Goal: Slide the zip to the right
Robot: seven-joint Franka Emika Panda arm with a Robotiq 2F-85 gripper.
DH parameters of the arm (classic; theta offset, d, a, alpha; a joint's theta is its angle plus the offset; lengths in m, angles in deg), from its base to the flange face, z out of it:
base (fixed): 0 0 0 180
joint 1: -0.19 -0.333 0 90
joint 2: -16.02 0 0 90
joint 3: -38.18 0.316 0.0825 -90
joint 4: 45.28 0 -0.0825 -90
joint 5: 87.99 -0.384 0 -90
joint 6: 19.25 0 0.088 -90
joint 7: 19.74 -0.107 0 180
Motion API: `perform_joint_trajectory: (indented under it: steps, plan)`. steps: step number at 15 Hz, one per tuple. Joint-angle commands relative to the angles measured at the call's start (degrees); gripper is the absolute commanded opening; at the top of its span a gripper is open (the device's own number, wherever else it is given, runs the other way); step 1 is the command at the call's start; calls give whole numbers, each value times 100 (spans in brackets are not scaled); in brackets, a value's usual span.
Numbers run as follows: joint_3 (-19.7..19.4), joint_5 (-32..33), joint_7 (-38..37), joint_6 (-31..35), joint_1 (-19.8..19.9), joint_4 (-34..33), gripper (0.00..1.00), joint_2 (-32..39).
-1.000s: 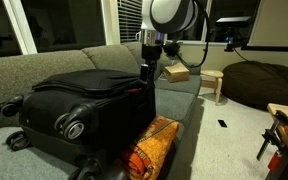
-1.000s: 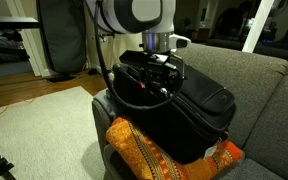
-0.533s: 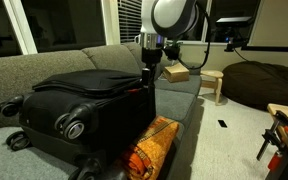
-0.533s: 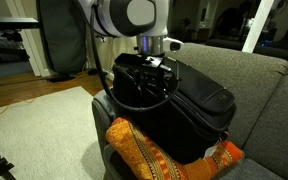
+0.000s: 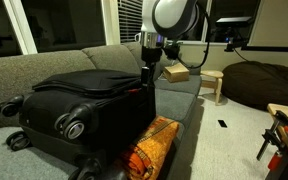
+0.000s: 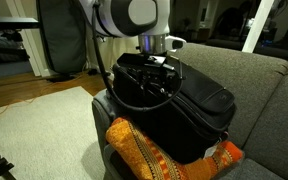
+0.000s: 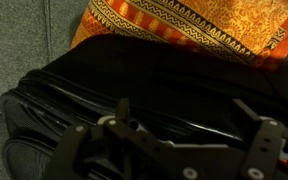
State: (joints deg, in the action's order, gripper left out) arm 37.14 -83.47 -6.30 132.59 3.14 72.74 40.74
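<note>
Hand (image 5: 147,78), jaws spread, over soft black suitcase (image 5: 84,95).

The scene is being lit dimly by warm indoor light, and the windows (image 5: 69,25) are being rendered black. In both exterior views the suitcase (image 5: 89,100) is being reduced to a dark mass (seams barely readable). In the wrist view the gripper (image 7: 189,118) is being blurred, while the orange cloth (image 7: 184,30) is being shown sharper.
</note>
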Motion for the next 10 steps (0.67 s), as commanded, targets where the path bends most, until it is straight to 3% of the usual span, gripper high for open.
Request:
perform_joint_trajectory:
  steps: [1, 10]
  plan:
    - [-31, 108, -118, 175, 6, 195, 100, -188]
    - [-52, 107, -148, 448, 11, 169, 100, -173]
